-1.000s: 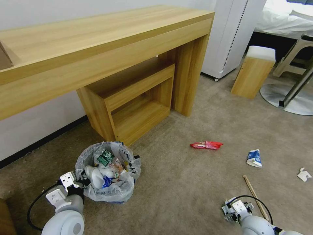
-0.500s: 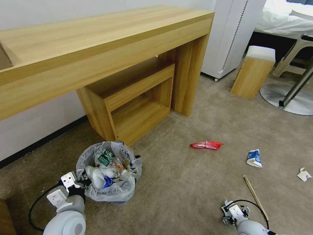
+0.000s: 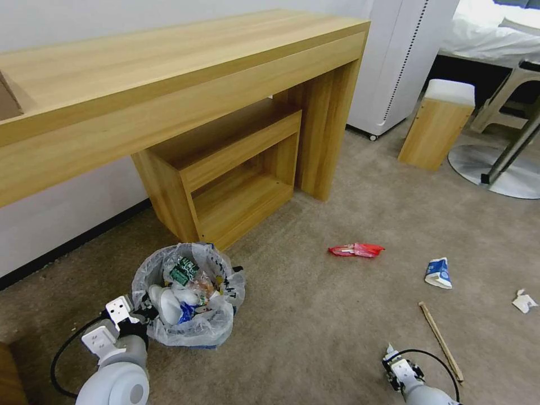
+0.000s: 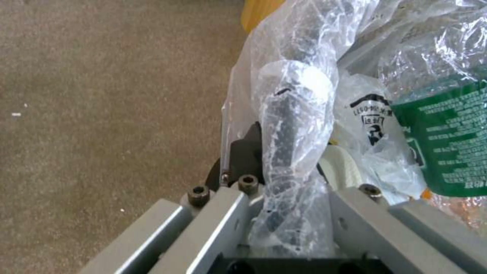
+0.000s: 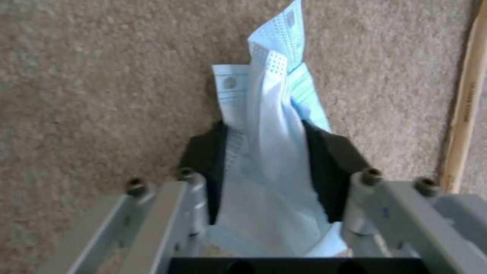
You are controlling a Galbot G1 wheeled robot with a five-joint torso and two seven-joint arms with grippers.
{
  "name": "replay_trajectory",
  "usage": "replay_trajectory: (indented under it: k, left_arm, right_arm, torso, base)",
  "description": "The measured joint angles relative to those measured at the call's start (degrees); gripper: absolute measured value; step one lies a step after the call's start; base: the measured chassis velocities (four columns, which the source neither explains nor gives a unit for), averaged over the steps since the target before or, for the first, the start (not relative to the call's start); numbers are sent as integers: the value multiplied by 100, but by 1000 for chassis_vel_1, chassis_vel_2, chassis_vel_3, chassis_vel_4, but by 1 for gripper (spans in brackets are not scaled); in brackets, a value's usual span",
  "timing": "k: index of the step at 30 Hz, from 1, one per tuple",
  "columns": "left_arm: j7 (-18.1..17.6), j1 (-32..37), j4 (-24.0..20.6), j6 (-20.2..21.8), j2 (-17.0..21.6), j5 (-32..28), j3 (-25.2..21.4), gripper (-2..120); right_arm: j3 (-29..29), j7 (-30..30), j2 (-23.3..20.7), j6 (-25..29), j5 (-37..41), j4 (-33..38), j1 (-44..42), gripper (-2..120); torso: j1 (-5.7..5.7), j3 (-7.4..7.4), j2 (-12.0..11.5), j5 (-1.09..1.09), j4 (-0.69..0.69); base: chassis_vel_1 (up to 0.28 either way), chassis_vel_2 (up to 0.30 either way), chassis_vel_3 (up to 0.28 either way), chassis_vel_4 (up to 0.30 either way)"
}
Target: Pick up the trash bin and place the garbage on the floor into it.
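Note:
The trash bin (image 3: 188, 298), lined with a crinkly white bag, stands on the carpet floor (image 3: 315, 315) at the lower left, holding a green-label bottle (image 4: 446, 140) and other litter. My left gripper (image 4: 284, 152) is shut on the bin's bag-covered rim (image 4: 292, 114). My right gripper (image 5: 269, 167) hangs low over the carpet, closing on a light blue mask-like sheet (image 5: 269, 114); its wrist (image 3: 402, 372) sits at the bottom right. Garbage on the floor: a red wrapper (image 3: 356, 250), a blue-white carton (image 3: 439, 273), a white tissue (image 3: 524, 301) and a wooden stick (image 3: 440, 340).
A long wooden desk (image 3: 169, 84) with a low shelf unit (image 3: 225, 169) under it stands behind the bin. Farther right are a white appliance (image 3: 399, 56), a wooden stool (image 3: 439, 124) and a round chair base (image 3: 495, 169). Open carpet lies between bin and litter.
My right arm has lowered slightly and its gripper is closing on the light blue sheet. The bin and left gripper have shifted only slightly.

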Motion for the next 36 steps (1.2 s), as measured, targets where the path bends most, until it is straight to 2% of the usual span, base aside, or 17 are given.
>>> replay_trajectory:
  k: [2, 6, 8, 10, 13, 14, 16, 17, 20, 21, 22, 24, 25, 27, 32, 34, 36]
  left_arm:
    - [0, -16, 20, -2, 1, -4, 11, 1]
    - [0, -27, 41, -2, 9, -9, 12, 1]
    - [-1, -53, 71, -2, 31, -18, 10, 1]
    - [-1, -66, 83, -2, 38, -26, 10, 1]
    - [-1, -97, 133, -3, 65, -34, 12, 1]
    - [-1, -97, 133, -3, 65, -34, 12, 1]
    - [-1, -118, 164, -3, 78, -40, 15, 1]
    - [-1, -118, 164, -3, 78, -40, 15, 1]
    - [-2, -131, 172, -3, 81, -43, 35, 1]
    - [-2, -131, 172, -3, 81, -43, 35, 1]
    - [-2, -131, 172, -3, 86, -43, 40, 1]
    - [-3, -126, 165, -2, 93, -43, 41, 1]
    - [-3, -126, 165, -2, 93, -43, 41, 1]
    - [-3, -107, 133, 0, 97, -44, 44, 1]
    - [-4, -85, 97, 5, 98, -44, 45, 1]
    - [-11, -51, 20, 25, 100, -45, 47, 1]
    - [-16, -28, -36, 43, 101, -49, 47, 1]
  right_arm:
    - [16, -1, 2, 25, 2, -9, -4, 24]
    - [116, -9, -26, 82, 36, 87, -31, 15]
    - [352, -137, -118, 319, 101, 356, -125, 4]
    - [450, -212, -155, 447, 101, 475, -176, 0]
    - [921, -577, -350, 1047, 74, 1020, -486, 0]
    - [921, -577, -350, 1047, 74, 1020, -486, 0]
    - [1240, -859, -455, 1578, -23, 1341, -675, 0]
    - [1240, -859, -455, 1578, -23, 1341, -675, 0]
    - [1627, -1364, -524, 2550, -185, 1651, -835, 0]
    - [1627, -1364, -524, 2550, -185, 1651, -835, 0]
    - [1693, -1671, -524, 3034, -246, 1670, -834, 0]
    - [1794, -2258, -503, 3643, -339, 1673, -796, 0]
    - [1794, -2258, -503, 3643, -339, 1673, -796, 0]
    - [1805, -2830, -465, 4187, -333, 1674, -669, 0]
    - [1738, -3460, -420, 4679, -250, 1721, -486, 0]
    - [1344, -4414, -309, 5198, -117, 1814, 82, 0]
    - [1056, -4646, -287, 5261, 85, 1931, 444, 0]
  torso:
    - [0, 1, 0, 3, 1]
    - [1, 1, 0, 1, 0]
    - [1, 1, 0, 0, 1]
    - [1, 1, 0, 0, 1]
    - [1, 1, 0, -1, 0]
    - [1, 1, 0, -1, 0]
    - [0, 0, 0, 0, 0]
    - [0, 0, 0, 0, 0]
    - [1, 1, 0, -1, 0]
    - [1, 1, 0, -1, 0]
    - [1, 1, 0, -1, 0]
    - [1, 1, 0, 0, 0]
    - [1, 1, 0, 0, 0]
    - [1, 1, 0, 0, 0]
    - [1, 1, 0, -1, 0]
    - [1, 1, 0, 0, 0]
    - [1, 1, -1, 0, 0]
  base:
    - [0, 0, 0, 0]
    - [0, 0, 0, 0]
    - [0, 0, 0, 0]
    - [0, 0, 0, 0]
    - [0, 0, 0, 0]
    - [0, 0, 0, 0]
    - [0, 0, 0, 0]
    - [0, 0, 0, 0]
    - [0, 0, 0, 0]
    - [0, 0, 0, 0]
    - [0, 0, 0, 0]
    - [0, 0, 0, 0]
    - [0, 0, 0, 0]
    - [0, 0, 0, 0]
    - [0, 0, 0, 0]
    - [0, 0, 0, 0]
    - [0, 0, 0, 0]
